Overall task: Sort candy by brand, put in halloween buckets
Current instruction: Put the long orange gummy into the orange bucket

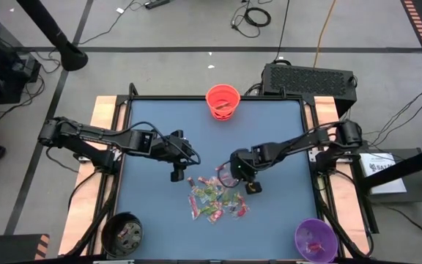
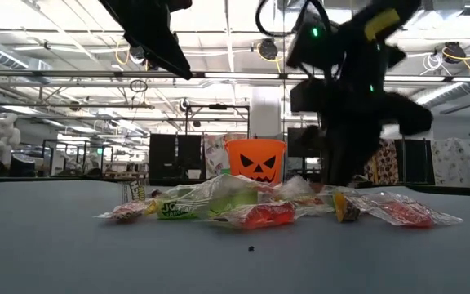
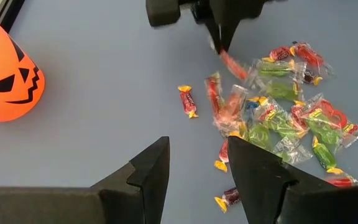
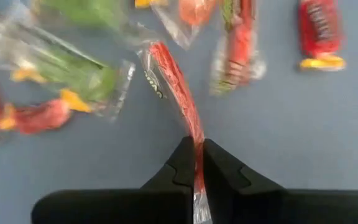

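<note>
The red candy (image 4: 178, 87) is pinched by one end of its wrapper between the closed fingers of the right gripper (image 4: 196, 163), and its long axis runs straight out from the fingertips, hanging just above the table (image 1: 152, 205) at the edge of the pile (image 1: 215, 196). That pile of red, green and pink sweets lies in the middle of the table, directly under and beside the right gripper, so neighbouring wrappers may snag as the piece comes away. The left gripper (image 3: 197, 162) hovers just beside the pile on its other side, fingers parted and holding nothing. Outward from there, the orange bucket (image 1: 223, 100) stands at the far edge, well apart from the pile; the black bucket (image 1: 121, 233) sits at the near left corner and the purple bucket (image 1: 315, 239) at the near right corner, the orange one probably the shortest carry for the right arm. Nothing tall stands between.
</note>
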Controlling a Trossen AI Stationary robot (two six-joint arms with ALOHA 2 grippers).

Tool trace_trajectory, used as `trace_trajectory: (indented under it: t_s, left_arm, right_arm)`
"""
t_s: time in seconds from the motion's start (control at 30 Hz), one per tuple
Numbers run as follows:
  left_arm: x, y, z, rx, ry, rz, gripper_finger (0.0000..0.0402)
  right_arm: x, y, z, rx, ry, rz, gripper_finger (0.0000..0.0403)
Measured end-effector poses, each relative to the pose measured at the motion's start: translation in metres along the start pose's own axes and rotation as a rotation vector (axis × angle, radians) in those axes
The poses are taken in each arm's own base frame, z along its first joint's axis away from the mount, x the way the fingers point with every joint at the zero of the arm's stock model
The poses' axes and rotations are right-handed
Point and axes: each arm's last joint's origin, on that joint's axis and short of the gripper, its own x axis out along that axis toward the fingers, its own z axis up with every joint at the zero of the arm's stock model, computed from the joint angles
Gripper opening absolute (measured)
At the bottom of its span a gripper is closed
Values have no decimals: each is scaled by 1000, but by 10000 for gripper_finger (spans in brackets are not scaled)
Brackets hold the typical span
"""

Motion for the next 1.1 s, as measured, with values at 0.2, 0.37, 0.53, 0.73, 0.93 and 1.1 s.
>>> trace_trajectory:
  t_s: [0.2, 0.37, 0.53, 0.73, 0.93, 1.1]
  left_arm:
    - [0, 0, 0, -1, -2, 0, 168]
    - [0, 0, 0, -6, -2, 0, 168]
    - [0, 0, 0, -9, -3, 0, 168]
    - [0, 0, 0, -8, -3, 0, 168]
    - [0, 1, 3, -10, -26, 22, 168]
    - [-2, 1, 6, -13, -44, 43, 168]
  right_arm:
    - [-52, 17, 15, 83, 97, 26, 12]
    - [-95, 36, 30, 157, 50, -34, 11]
    - [-130, 55, 38, 105, -113, -110, 11]
    - [-156, 59, 34, 145, -238, -382, 11]
    - [-162, 55, 35, 158, -302, -718, 11]
    - [-163, 49, 43, 192, -361, -959, 11]
